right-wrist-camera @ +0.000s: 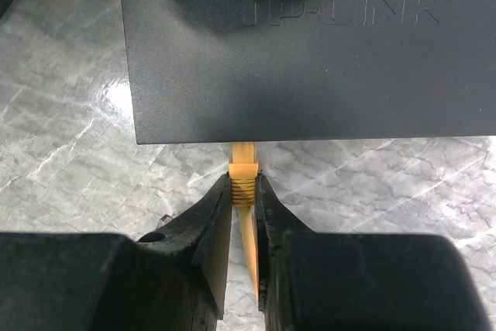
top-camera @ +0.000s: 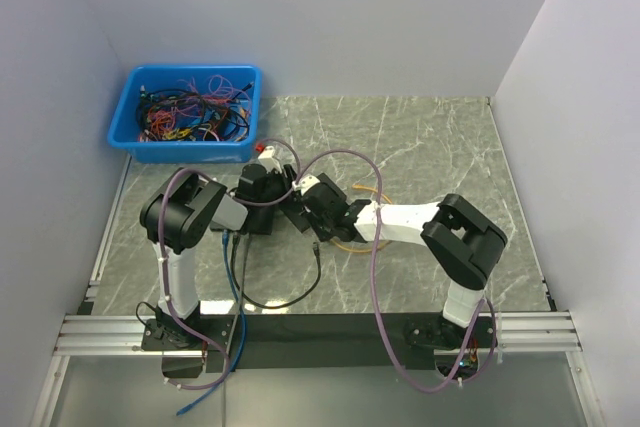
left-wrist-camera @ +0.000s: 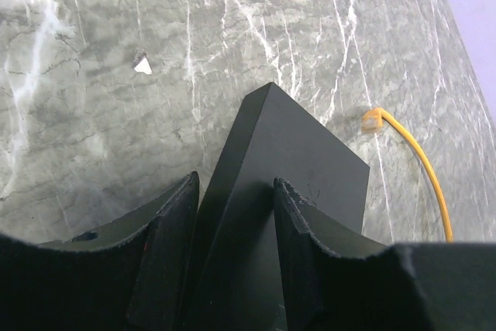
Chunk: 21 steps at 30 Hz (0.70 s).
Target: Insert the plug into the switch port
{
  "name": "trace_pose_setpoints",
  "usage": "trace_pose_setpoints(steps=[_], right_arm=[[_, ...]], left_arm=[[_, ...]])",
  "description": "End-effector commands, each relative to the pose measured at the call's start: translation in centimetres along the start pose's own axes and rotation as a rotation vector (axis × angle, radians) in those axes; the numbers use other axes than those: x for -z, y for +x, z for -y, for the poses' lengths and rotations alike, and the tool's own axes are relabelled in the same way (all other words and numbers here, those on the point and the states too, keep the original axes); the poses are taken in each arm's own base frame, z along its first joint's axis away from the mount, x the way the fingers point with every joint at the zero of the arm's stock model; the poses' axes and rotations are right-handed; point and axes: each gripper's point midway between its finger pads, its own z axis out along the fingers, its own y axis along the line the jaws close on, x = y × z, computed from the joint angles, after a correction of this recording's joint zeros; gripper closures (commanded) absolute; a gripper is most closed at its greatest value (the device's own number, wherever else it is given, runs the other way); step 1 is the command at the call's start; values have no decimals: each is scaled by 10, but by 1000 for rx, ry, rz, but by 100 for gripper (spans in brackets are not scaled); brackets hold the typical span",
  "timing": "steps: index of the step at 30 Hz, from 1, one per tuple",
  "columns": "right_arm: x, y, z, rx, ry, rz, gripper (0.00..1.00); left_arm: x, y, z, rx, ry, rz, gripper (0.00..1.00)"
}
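Releasing switch (right-wrist-camera: 310, 52), left end effector (left-wrist-camera: 236, 191), right end effector (right-wrist-camera: 242, 189) pinching plug (right-wrist-camera: 242, 170), tip hidden.

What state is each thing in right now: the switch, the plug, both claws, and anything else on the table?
Switch: loose between the left claw's fingers.
Yellow plug: pinched in the right claw, tip at the switch's edge; whether it is seated cannot be told.
Left claw: opening around the switch.
Right claw: shut on the plug.
Cable's other end: lying loose, plugged into nothing.
Blue bin: full of tangled cables.
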Motion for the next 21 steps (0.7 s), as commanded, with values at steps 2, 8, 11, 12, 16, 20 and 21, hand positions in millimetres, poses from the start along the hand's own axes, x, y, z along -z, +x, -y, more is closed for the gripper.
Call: trace_pose_setpoints(steps=[2, 8, 11, 12, 16, 20, 21], right_arm=[[6, -117, 2, -104, -2, 392, 100], [2, -110, 0, -138, -3, 354, 100], [0, -108, 0, -139, -3, 345, 100], [1, -109, 0, -139, -3, 345, 100], [2, -105, 1, -141, 5, 330, 93], [5, -100, 0, -152, 5, 317, 77], [8, -101, 0, -152, 7, 319, 75]], left_arm=[[27, 100, 4, 144, -43, -369, 50], [9, 59, -3, 94, -134, -301, 40], [2, 38, -15, 72, -194, -261, 37], [0, 34, -17, 67, -202, -254, 36], [-6, 6, -23, 43, -238, -219, 34], [-14, -10, -29, 11, -277, -212, 34], [-17, -13, -31, 3, -292, -208, 33]])
